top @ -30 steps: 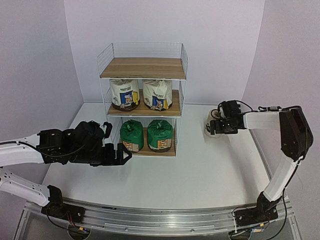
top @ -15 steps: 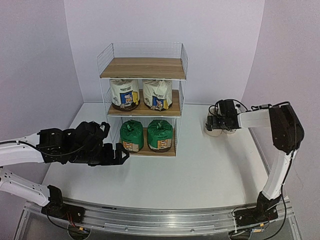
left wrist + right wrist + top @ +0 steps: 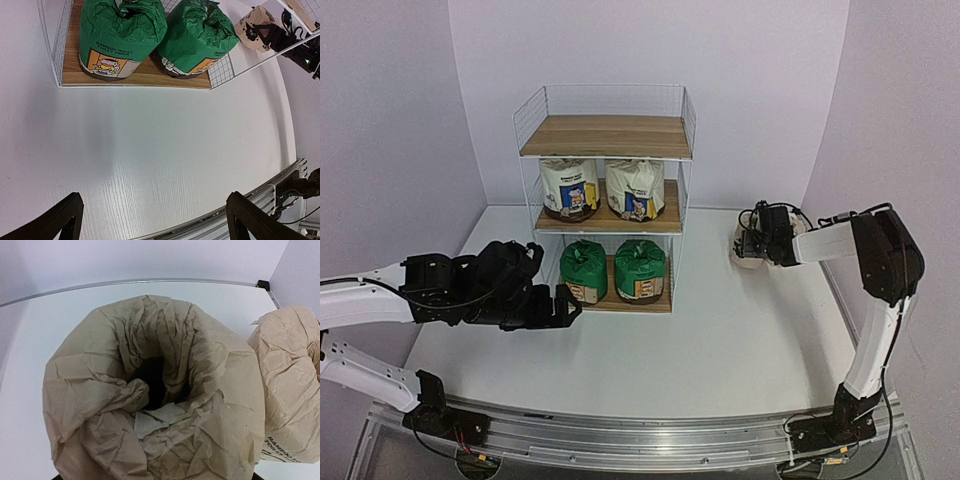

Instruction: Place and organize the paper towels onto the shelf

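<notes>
Right end effector [image 3: 751,246] covers the crumpled tan paper-wrapped roll [image 3: 155,390] for pickup; I cannot confirm its grip. Left end effector [image 3: 155,205] stands open, clear.

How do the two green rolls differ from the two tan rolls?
The green rolls stand in green wrap on the lowest board of the shelf; the tan rolls, in brown crinkled wrap, are on the table right of it. The right gripper is at one tan roll; none touches the green rolls. Both pairs are wrapped rolls set side by side.
</notes>
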Controlling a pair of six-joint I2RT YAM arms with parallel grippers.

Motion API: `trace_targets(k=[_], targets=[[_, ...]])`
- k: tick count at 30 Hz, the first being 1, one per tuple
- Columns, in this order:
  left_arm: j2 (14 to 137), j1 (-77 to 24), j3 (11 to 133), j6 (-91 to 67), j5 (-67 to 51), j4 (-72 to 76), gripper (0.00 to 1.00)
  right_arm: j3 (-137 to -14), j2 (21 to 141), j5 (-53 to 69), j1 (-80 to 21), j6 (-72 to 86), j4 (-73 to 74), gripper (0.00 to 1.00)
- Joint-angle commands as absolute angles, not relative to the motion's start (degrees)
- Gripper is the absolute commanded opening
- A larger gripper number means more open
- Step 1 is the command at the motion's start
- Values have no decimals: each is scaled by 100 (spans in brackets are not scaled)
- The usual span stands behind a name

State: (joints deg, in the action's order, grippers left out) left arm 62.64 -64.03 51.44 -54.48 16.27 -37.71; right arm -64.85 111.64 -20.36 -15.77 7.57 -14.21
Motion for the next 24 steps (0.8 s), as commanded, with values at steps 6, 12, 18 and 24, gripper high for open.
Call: trace_targets(k=[6, 12, 18, 24], targets=[[6267, -6377, 5303, -5414, 1621, -3651, 100, -5900, 10050, -1704, -1556, 676, -1881, 38], [6275, -6374, 5241, -5337, 1549, -3504, 100, -5422, 8719, -1359, -1554, 786, -1726, 27], [6305, -6372, 5198, -5197, 1443, -3296, 100, -5992, 7262, -294, -1557, 1150, -276, 27], [6374, -6363, 5182, -5038, 1331, -3101, 100, -7868, 6803, 949, -1569, 1510, 1682, 30]])
